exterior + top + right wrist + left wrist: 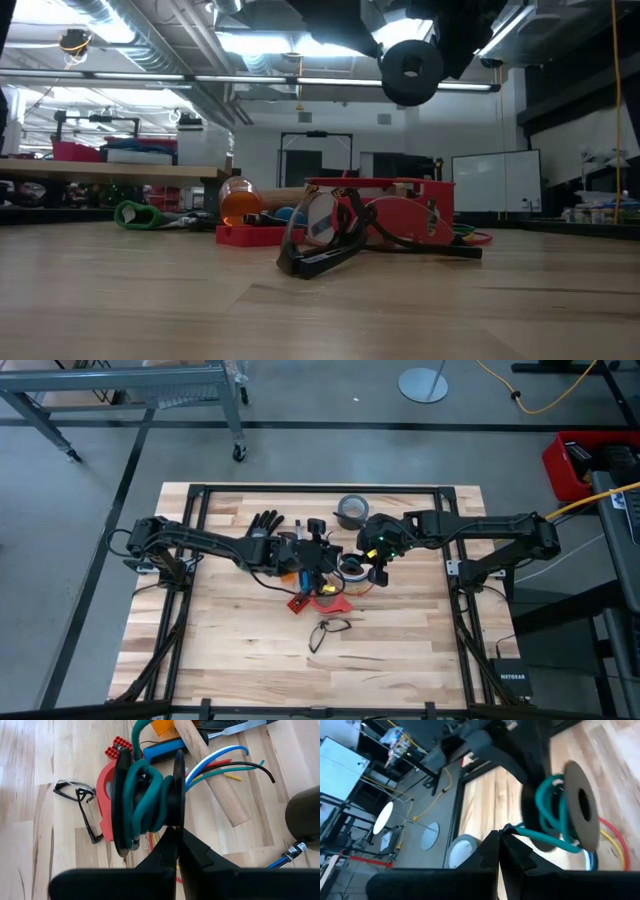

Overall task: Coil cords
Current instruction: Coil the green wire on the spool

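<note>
Cords (145, 795), the teal one wound on a black spool (175, 785) held above the table's middle, need steady tension: my right gripper (176, 832) clamps the spool's flange, my left gripper (501, 834) pinches the teal strand, so I feed slowly.

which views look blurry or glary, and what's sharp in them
Left wrist view: the spool and teal cord are smeared by motion blur. Right wrist view: crisp on the cord and glasses. Low view: ceiling lights glare brightly, the spool overhead is a dark silhouette, and the glasses are sharp. High view: evenly lit, soft shadows.
</note>
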